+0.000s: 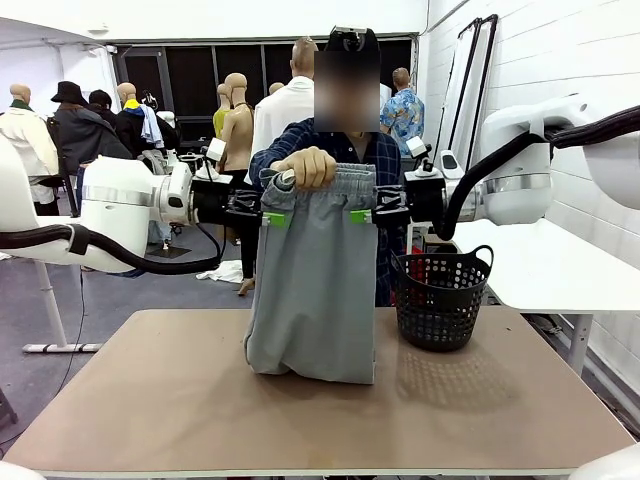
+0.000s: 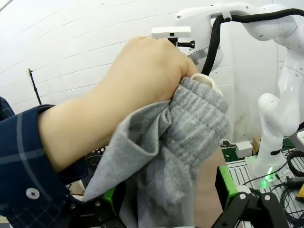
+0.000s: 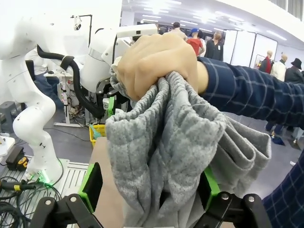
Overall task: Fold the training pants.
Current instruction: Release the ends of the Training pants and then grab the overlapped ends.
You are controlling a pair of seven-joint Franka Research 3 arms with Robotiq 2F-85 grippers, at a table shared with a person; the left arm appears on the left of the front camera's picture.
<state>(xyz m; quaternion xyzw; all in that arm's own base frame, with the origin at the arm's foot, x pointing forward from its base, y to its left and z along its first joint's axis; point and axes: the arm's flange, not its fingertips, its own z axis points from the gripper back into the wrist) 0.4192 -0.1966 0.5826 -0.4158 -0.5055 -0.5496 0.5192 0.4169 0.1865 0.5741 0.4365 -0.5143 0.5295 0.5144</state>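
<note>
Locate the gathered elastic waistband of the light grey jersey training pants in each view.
Front view: gathered waistband upper centre, bunched in the person's hand; the light grey jersey training pants hang down to the tan table.
Left wrist view: centre-right, just below the hand.
Right wrist view: centre, under the hand.
Shared landmark: the person's hand clutching the waistband.

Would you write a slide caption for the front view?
A hand holds grey pants up between the left pincer and right pincer, both open, beside a basket.
</note>
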